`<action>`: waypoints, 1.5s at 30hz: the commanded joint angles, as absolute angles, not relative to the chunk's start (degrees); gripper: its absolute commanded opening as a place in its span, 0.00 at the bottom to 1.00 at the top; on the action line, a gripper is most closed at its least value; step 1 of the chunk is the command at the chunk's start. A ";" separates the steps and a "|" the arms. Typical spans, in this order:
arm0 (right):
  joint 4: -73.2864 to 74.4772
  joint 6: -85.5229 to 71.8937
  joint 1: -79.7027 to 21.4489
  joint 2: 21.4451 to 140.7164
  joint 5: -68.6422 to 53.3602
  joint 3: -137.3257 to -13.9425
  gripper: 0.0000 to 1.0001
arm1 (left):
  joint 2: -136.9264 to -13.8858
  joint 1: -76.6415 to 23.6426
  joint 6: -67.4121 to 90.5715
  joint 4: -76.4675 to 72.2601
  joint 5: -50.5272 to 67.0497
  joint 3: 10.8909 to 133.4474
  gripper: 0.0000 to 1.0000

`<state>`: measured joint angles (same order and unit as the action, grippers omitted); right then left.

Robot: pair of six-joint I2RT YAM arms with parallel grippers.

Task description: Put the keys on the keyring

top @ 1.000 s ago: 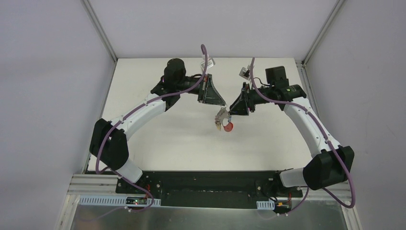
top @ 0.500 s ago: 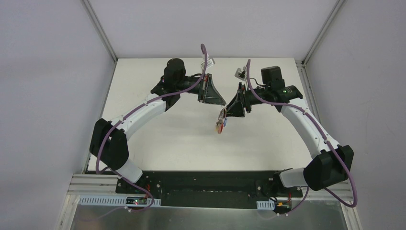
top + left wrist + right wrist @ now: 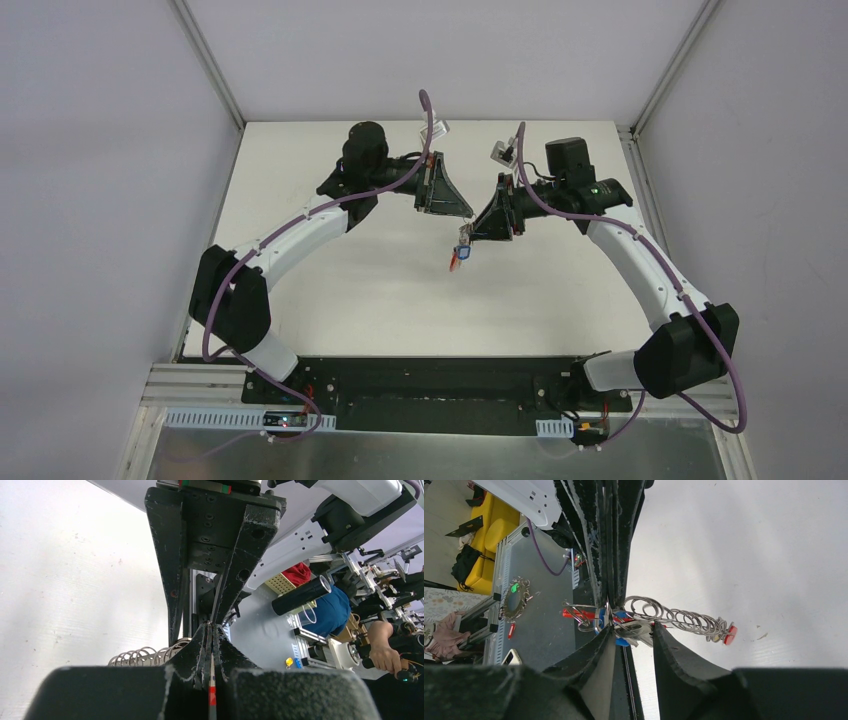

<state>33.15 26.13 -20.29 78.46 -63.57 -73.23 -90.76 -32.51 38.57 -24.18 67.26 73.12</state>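
Keys (image 3: 458, 256) have swung in beneath the right fingers (image 3: 470, 235), above the counter (image 3: 330, 290). Left wrist: left fingers (image 3: 212, 630) clamp the keyring (image 3: 212, 696) by its thin metal wire. Right wrist: fingers narrowly straddle the keys, grip unclear; best to close gently, keeping the ring steady.

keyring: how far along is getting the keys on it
Done: red- and blue-headed keys already hang on a chain of rings. In hand: left gripper is shut on the keyring, seen edge-on; right gripper brackets the blue ones, grip unclear. Left: no loose key shows on the white table, so possibly just finishing.
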 commanded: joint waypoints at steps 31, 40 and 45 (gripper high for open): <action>27.84 21.85 -19.93 77.43 -63.63 -72.41 0.25 | -89.91 -30.95 39.01 -28.59 66.28 72.69 0.00; 27.36 21.71 -20.65 77.96 -63.69 -72.24 0.29 | -90.15 -30.93 39.44 -28.91 66.14 72.95 0.00; 27.24 21.71 -20.94 78.13 -63.90 -71.94 0.34 | -90.38 -30.94 39.81 -29.40 66.10 72.95 0.00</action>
